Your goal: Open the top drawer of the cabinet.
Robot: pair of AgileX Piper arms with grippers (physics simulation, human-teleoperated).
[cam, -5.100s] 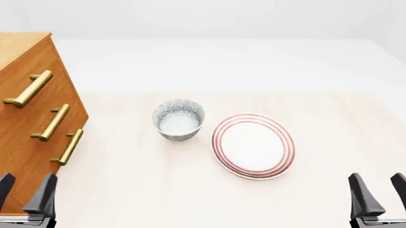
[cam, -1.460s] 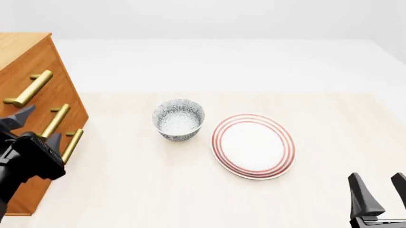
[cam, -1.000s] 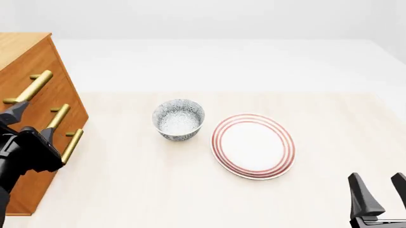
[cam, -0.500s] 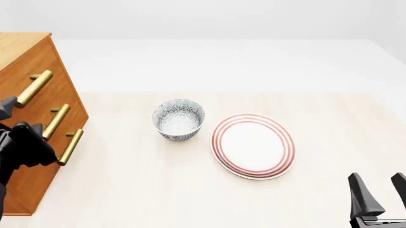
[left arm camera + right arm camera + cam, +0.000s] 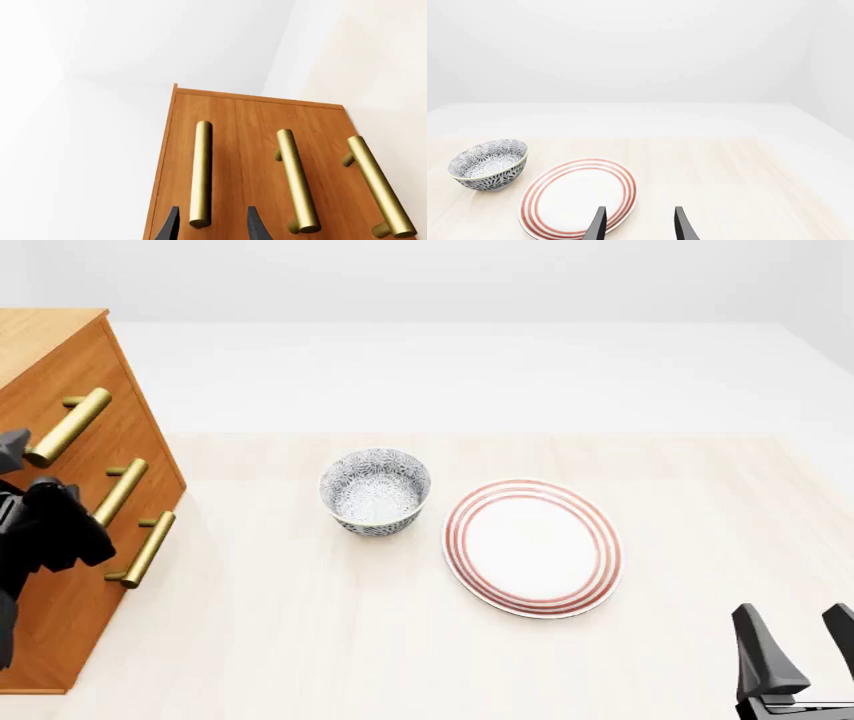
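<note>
From the front, the orange-brown wooden cabinet (image 5: 60, 540) stands at the left edge of the pale wooden table (image 5: 400, 640), its three stacked drawers each carrying a brass bar handle. The top drawer (image 5: 47, 390) sits flush with the two below it, and its brass handle (image 5: 67, 427) is the farthest of the three. The black left tool (image 5: 20, 485) hangs against the cabinet front just below the near end of that handle; I cannot tell from here how its fingers stand. Right of the cabinet, near the table's middle, sits a small blue-and-white patterned bowl (image 5: 375, 491), and just right of it a white plate with red rings (image 5: 533, 547), the two close but apart. The right tool (image 5: 798, 650) waits at the near right corner, well away from everything, its two dark fingers spread with nothing between them. Through the left wrist camera, the left tool's two fingertips (image 5: 168, 227) stand parted on either side of the end of the top drawer's handle, not visibly pressing on it. Through the right wrist camera, the right tool's parted fingers (image 5: 595, 225) point toward the plate's near rim, the bowl lying beyond to the left.
</note>
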